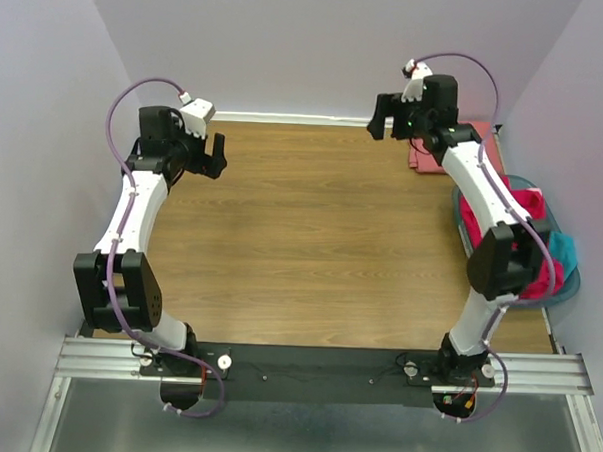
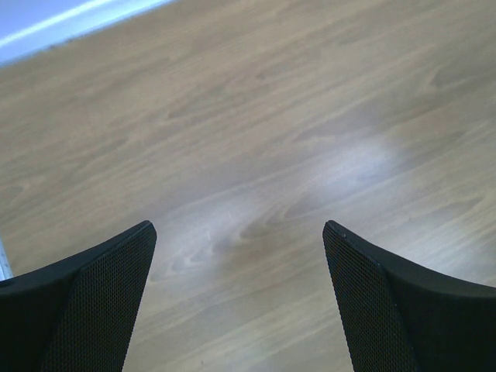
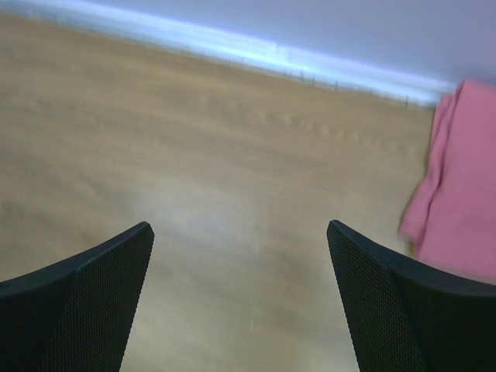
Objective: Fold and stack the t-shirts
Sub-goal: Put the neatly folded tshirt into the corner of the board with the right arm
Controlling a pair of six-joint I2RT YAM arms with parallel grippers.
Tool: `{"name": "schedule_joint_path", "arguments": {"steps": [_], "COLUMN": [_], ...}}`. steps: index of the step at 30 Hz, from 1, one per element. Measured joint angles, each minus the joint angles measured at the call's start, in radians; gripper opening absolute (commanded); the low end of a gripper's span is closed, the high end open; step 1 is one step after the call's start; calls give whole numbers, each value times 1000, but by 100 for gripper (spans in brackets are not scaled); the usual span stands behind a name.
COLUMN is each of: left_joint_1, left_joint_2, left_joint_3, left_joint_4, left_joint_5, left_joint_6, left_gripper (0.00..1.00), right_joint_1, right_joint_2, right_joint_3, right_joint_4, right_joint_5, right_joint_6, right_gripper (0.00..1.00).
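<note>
Gaping empty, left end effector (image 2: 240, 231) and right end effector (image 3: 240, 229) hover; pink shirt (image 3: 461, 170) half-hidden.

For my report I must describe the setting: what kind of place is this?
Probably a robot test cell: a left arm and right arm bolted to a metal rail, plain lilac walls enclosing a wooden table, and a teal basket holding t-shirts.

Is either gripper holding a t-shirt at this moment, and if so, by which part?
Nothing is held. The left gripper and the right gripper both stand open above the wooden table, with no cloth in either one.
</note>
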Motion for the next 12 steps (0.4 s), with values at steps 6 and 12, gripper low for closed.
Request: {"name": "schedule_joint_path", "arguments": {"steps": [6, 12], "left_joint_1": [-11, -17], "left_joint_2": [-108, -263], "left_joint_3": [-216, -385], "left_joint_4": [11, 13], "left_joint_5": [-15, -48], "left_joint_6": [76, 132], "left_gripper": [96, 96], "right_joint_1": [-8, -13], "right_joint_2": [-256, -442], "right_joint_3": [-397, -684], "right_joint_4": [-35, -79], "right_joint_5": [-6, -4], "right_joint_6": [-25, -43], "right_gripper": [100, 100]}}
